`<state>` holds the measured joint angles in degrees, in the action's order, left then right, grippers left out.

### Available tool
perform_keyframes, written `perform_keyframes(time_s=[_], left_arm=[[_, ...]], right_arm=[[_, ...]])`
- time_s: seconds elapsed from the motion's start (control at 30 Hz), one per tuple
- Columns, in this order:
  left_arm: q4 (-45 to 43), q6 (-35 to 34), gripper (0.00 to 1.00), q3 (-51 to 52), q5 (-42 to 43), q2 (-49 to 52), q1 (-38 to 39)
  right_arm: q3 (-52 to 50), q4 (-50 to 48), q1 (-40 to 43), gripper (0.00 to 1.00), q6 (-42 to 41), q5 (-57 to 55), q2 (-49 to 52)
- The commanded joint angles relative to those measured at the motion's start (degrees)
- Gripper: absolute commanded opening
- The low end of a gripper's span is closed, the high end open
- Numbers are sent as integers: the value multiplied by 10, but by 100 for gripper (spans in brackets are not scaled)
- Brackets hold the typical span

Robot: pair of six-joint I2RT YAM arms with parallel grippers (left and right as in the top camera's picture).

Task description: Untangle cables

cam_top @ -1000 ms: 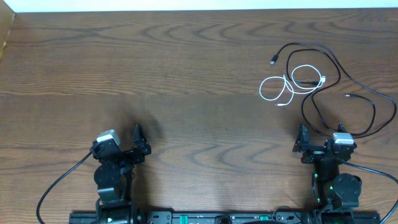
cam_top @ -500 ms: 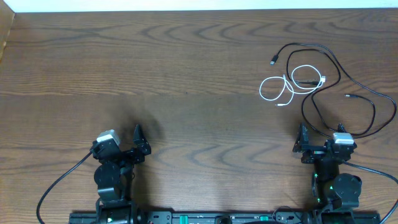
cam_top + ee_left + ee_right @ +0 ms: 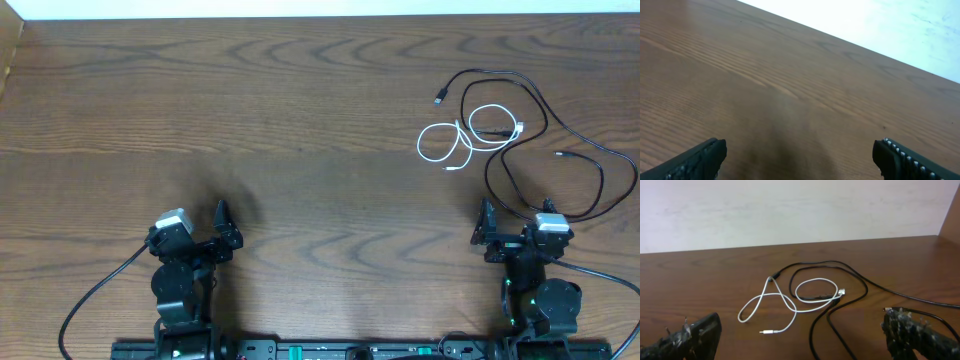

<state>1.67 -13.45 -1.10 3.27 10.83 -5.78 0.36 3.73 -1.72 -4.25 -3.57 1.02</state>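
The cables lie tangled at the right back of the table. The black cable runs in wide loops, and the shorter white cable lies in two small loops crossing it. In the right wrist view the white cable ends in a small plug on the wood, and the black cable runs toward the camera between the fingers. My right gripper is open, just short of the nearest black loop, holding nothing. My left gripper is open over bare wood, far from the cables.
The wooden table meets a pale wall at the back. The arms' own thick black wires trail beside each base at the front edge. A raised wooden edge shows at the far right.
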Motion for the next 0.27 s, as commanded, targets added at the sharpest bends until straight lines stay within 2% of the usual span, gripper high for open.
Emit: perform_keyframes(time_s=[0.0,0.23], left_arm=[[21,3,98,8,3,0,1],[21,3,97,8,3,0,1]], right_arm=[[0,3,2,99,7,3,-3],[0,3,2,99,7,3,-3]])
